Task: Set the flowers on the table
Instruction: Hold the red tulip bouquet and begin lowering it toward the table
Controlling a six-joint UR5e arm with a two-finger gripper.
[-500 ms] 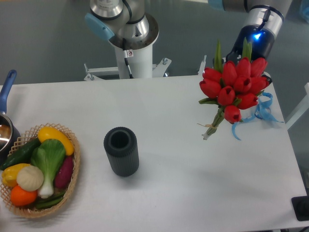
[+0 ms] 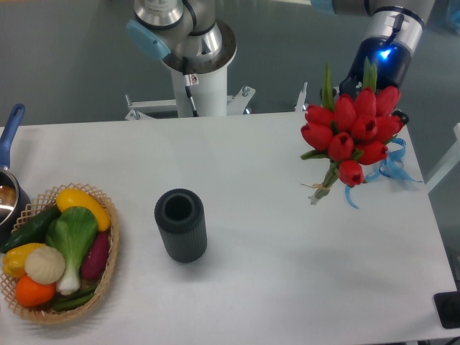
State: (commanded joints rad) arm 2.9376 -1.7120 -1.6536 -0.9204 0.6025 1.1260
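Observation:
The flowers [image 2: 351,134], a bunch of red tulip buds with green stems, hang in the air over the far right part of the white table [image 2: 287,273]. The stem ends point down and left and end well above the tabletop. My gripper [image 2: 368,92] comes down from the upper right, under a wrist lit blue. It is shut on the bunch from behind. The buds hide its fingertips. A curly light-blue ribbon [image 2: 388,167] lies on the table behind the bunch, on the right.
A black ribbed cylinder [image 2: 180,224] stands upright left of the middle. A wicker basket of vegetables [image 2: 59,253] sits at the front left, with a pot with a blue handle [image 2: 8,172] behind it. The arm's white base [image 2: 198,86] stands beyond the far edge.
The bunch has shifted a little to the right, but my gripper has not moved. The cylinder and the basket stay where they were.

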